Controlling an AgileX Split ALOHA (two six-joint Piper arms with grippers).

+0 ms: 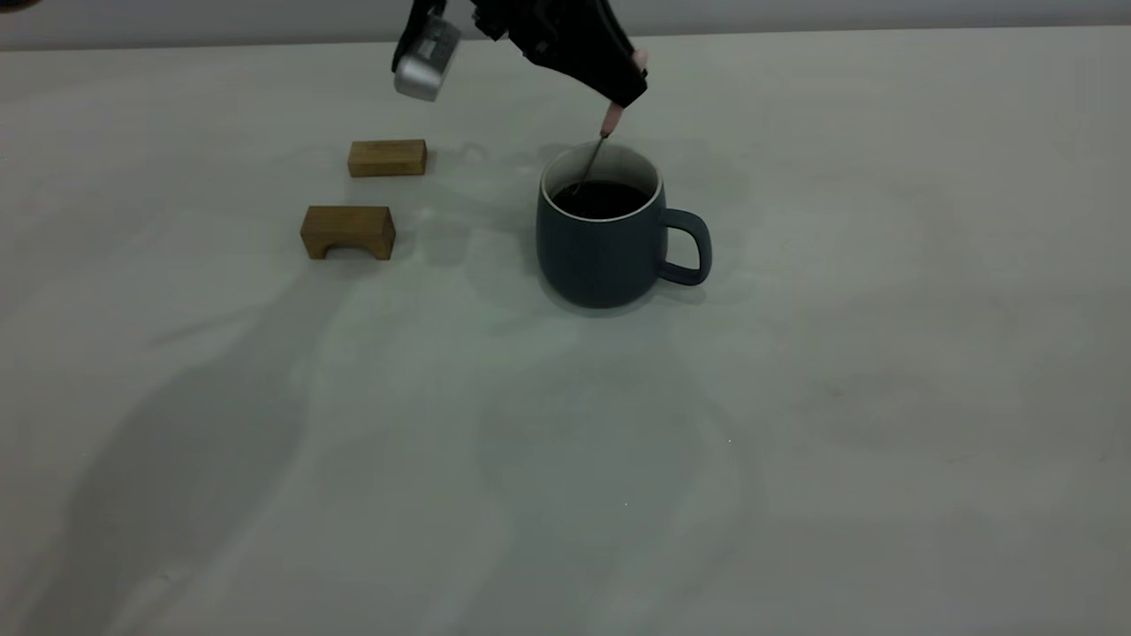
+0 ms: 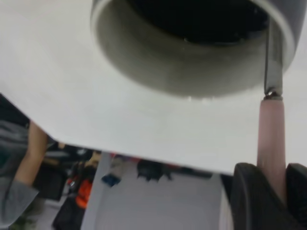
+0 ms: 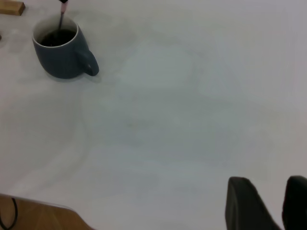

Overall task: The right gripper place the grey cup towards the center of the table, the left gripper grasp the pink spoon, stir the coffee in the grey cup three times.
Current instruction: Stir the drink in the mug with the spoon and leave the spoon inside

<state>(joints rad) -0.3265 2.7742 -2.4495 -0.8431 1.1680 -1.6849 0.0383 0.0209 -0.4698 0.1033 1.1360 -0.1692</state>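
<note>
With the left gripper (image 1: 629, 84) clamped on the pink spoon (image 1: 608, 124), its bowl dipped in the coffee (image 1: 601, 199) at the grey cup's (image 1: 605, 256) ten o'clock rim, smooth shallow circles clear of the wall would have served best, the right gripper (image 3: 268, 206) parked well apart, fingers spread.

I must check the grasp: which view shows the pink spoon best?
The left wrist view: the pink spoon sits between the left gripper fingers. The exterior view shows it small; the right wrist view shows it tiny.
</note>
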